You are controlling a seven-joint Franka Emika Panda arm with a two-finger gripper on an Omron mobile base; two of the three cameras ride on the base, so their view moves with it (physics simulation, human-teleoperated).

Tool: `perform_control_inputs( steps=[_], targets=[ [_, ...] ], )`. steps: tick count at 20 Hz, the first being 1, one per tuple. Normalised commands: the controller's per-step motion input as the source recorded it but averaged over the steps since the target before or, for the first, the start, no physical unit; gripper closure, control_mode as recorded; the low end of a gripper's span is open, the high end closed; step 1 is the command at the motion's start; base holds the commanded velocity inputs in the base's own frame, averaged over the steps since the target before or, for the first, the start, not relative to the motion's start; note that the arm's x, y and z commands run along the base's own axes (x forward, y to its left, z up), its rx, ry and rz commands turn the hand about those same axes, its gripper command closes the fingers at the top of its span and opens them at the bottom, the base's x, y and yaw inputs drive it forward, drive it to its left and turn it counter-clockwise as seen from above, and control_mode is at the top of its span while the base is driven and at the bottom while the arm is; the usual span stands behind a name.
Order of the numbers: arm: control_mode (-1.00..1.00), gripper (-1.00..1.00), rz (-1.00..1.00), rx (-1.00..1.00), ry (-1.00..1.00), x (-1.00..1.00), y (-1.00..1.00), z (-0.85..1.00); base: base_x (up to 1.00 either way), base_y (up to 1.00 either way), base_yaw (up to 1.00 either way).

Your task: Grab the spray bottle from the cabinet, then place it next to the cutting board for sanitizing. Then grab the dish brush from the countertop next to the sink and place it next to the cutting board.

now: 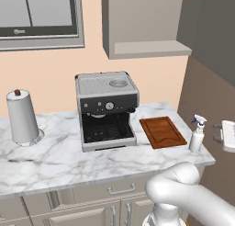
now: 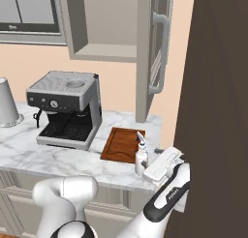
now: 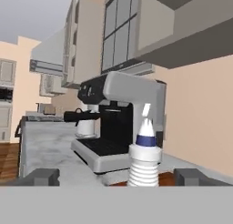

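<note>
The white spray bottle (image 1: 197,135) (image 2: 141,159) (image 3: 144,159) stands upright on the marble countertop (image 1: 55,161), just right of the reddish-brown cutting board (image 1: 162,132) (image 2: 121,145). My gripper (image 1: 217,132) (image 2: 154,157) (image 3: 119,177) hovers past the counter's right end, open and level with the bottle. In the hand view the bottle stands ahead, between the two spread fingertips (image 3: 43,177) but nearer the right one, apart from both. The grey-taupe cabinet (image 1: 142,23) (image 2: 104,24) hangs above with its door (image 2: 155,53) swung open and its shelf niche bare. The dish brush and the sink are out of view.
A coffee machine (image 1: 106,110) (image 2: 68,109) (image 3: 123,118) stands left of the board. A paper-towel roll (image 1: 22,117) (image 2: 7,104) is at the far left. A tall dark panel (image 2: 218,111) walls off the right side close to my hand.
</note>
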Motion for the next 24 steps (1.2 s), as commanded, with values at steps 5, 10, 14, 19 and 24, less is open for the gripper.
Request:
perform_control_inputs(
  steps=[5,10,14,19,24],
  targets=[
    [-1.0,-1.0,-0.03,0.01,0.0,-0.76,0.07,0.58,0.0,0.0,0.0],
    [-1.0,-1.0,-0.08,0.0,0.0,-0.57,0.63,0.24,0.0,0.0,0.0],
    [-1.0,-1.0,-0.21,0.0,0.0,-0.18,0.72,0.38,0.0,0.0,0.0],
    [-1.0,-1.0,-0.23,0.0,0.08,-0.27,0.58,0.45,0.0,0.0,0.0],
    [-1.0,-1.0,-0.25,-0.04,0.1,-0.07,0.64,0.65,0.0,0.0,0.0]
  ],
)
